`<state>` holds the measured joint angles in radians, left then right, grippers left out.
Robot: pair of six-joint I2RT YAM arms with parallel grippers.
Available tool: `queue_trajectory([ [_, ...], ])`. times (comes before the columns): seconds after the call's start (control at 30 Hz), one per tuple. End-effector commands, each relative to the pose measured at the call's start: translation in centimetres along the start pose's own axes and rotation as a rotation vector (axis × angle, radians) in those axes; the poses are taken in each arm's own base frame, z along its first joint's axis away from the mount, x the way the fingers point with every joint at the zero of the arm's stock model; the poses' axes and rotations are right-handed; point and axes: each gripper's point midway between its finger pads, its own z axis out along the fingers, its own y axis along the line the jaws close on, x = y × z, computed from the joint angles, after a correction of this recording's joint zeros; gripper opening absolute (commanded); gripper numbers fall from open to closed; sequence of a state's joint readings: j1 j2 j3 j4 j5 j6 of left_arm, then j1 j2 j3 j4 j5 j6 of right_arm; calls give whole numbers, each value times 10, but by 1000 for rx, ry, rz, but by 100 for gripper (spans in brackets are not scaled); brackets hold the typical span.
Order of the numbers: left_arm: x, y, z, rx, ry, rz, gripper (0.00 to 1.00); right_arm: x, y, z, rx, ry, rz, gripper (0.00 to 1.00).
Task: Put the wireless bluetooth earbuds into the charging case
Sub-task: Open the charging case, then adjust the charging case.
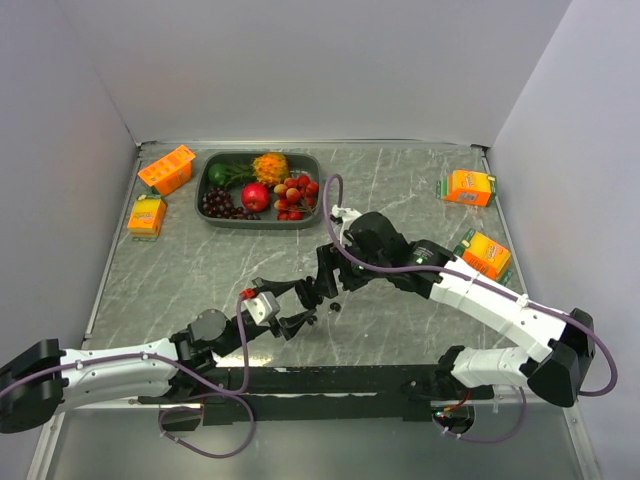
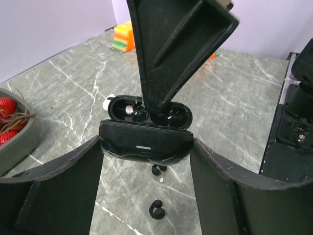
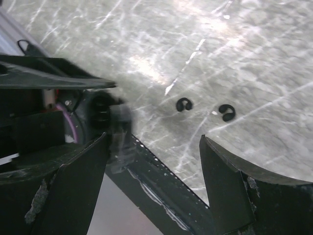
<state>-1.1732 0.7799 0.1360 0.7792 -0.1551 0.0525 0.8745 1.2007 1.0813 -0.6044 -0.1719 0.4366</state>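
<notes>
Centrally, the left gripper (image 2: 146,142) is clenched on the black charging case (image 2: 143,148), one finger against each side. The lid is swung back toward 12 o'clock, so both wells are exposed. The case appears to be held well clear of the marble table (image 2: 68,83).

In the left wrist view, a single finger (image 2: 171,54) of the right gripper (image 3: 154,142) comes down from 12 o'clock. Its tip reaches the open wells, but whether it touches anything there cannot be told. The right wrist view shows that gripper released, jaws wide apart, with the case's edge just inside one finger.

Two black, C-shaped earbuds lie loose on the table. The nearer earbud (image 2: 157,170) is at 6 o'clock of the case, partly hidden by it, and the farther earbud (image 2: 156,210) lies beyond it on the same line. A small white piece (image 2: 108,100) shows at 10 o'clock of the case; what it is cannot be told. The wells hold glossy dark shapes, and it is unclear whether anything is seated in them.

The step in hand is judged to be handing the case to the right gripper: the case is open and presented, and these two pieces are not yet in. The next move calls for the right gripper to close on the case. It must then keep the case steady, while the left gripper lets go of it.
</notes>
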Motion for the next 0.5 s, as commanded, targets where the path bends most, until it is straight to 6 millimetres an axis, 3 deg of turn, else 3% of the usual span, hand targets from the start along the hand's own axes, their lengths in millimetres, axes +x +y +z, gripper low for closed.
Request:
queue_trajectory([
  [0.0,-21,2,0,-15,-79,-13,1,-19,1,-18,4,-79,9,82],
  [0.23,-26,2,-2,-13,-100,-25,1,-32,30,-27,-158,-145,22,82],
  [0.47,-32,-1,-1,-4,-120,-29,1,-35,42,-18,-232,-117,57,70],
])
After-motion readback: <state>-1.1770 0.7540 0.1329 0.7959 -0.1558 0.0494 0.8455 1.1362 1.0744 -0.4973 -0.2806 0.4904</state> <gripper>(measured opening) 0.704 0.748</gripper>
